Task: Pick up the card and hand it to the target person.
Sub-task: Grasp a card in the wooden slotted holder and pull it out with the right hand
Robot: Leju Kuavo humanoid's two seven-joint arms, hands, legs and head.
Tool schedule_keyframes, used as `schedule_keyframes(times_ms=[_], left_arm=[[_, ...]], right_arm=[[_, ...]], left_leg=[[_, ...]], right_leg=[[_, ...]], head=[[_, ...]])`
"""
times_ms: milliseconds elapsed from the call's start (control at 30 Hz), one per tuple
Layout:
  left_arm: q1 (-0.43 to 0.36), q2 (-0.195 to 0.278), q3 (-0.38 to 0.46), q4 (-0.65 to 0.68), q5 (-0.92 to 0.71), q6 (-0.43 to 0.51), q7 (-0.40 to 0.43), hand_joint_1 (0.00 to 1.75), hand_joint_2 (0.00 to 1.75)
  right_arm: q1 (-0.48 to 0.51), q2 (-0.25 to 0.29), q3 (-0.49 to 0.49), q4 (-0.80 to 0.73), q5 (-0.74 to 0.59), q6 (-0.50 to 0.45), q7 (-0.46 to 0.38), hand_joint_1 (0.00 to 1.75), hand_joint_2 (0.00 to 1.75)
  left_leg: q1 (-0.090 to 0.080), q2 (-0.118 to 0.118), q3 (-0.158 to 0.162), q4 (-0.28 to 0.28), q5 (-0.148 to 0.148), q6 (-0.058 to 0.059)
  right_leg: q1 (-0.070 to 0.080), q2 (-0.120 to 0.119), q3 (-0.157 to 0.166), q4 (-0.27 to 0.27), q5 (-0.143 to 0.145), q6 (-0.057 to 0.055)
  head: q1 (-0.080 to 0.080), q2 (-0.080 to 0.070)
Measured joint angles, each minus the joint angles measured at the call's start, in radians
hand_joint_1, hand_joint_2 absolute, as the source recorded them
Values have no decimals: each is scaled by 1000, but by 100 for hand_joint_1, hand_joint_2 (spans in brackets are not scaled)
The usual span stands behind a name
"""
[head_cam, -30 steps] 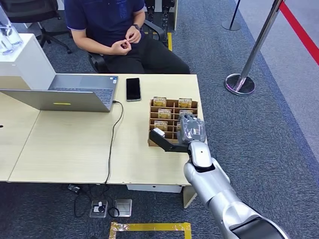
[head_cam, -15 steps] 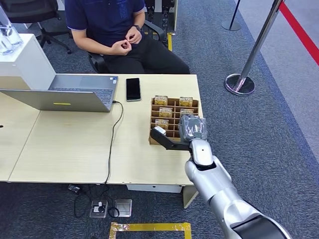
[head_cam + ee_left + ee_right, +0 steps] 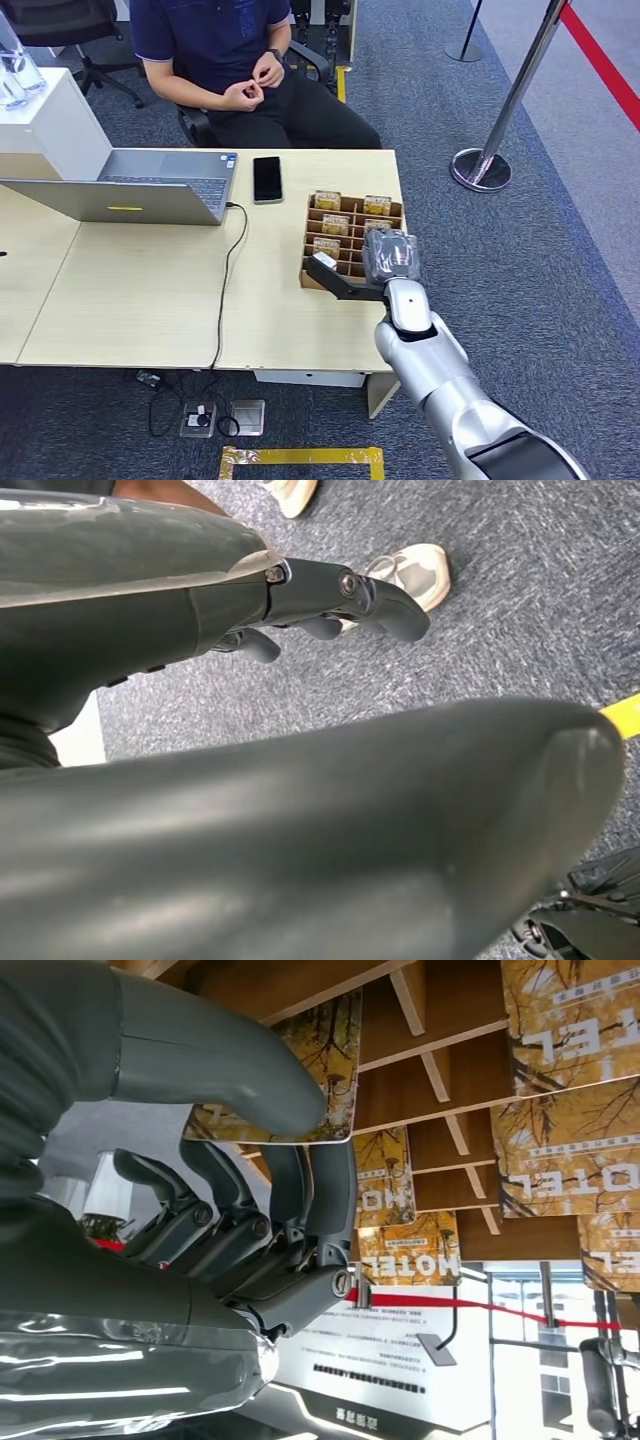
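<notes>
Pinching a card (image 3: 302, 1090) between thumb and fingers, your right hand (image 3: 389, 255) sits over the near right corner of the wooden card rack (image 3: 311, 268). The wrist view shows it best: the thumb (image 3: 226, 1055) presses one face of the card and the dark fingers (image 3: 317, 1200) curl up against the other, so the hand has the card, though whether it has fully cleared its slot you cannot tell. More cards of the same yellow hotel print stand in the other slots (image 3: 562, 1020).

Your left hand (image 3: 340, 590) hangs low over the carpet, fingers loosely apart and holding nothing.

Beyond the rack, a black phone (image 3: 267, 179) lies flat on the table (image 3: 151, 290), and an open laptop (image 3: 136, 185) sits further left with its cable trailing off the near edge. The person (image 3: 226, 60) sits in a chair on the far side of the table, hands together in their lap.

You appear to be at the pick-up step, grasp made and handover not yet begun. Next, you would likely lift the card straight up out of the rack, so it neither snags the dividers nor drags the rack along, then reach across the table past the phone toward the person.
</notes>
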Motion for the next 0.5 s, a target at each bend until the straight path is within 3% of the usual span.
schedule_keyframes(times_ms=[133, 333, 500], left_arm=[[2, 0, 1, 0, 8, 4, -1, 0, 0], [13, 0, 1, 0, 24, 15, -6, 0, 0], [15, 0, 2, 0, 26, 21, -5, 0, 0]], right_arm=[[35, -10, -9, -85, -38, 7, -52, 175, 175], [129, -37, -11, -397, -164, 95, -145, 175, 175], [172, -54, -4, -566, -249, 67, -216, 175, 175]], left_leg=[[0, 0, -1, 0, 0, 0], [0, 0, -2, 0, 0, 0], [0, 0, -2, 0, 0, 0]], right_leg=[[0, 0, 0, 0, 0, 0], [0, 0, -2, 0, 0, 0], [0, 0, -1, 0, 0, 0]], head=[[0, 0], [-1, 0], [1, 0]])
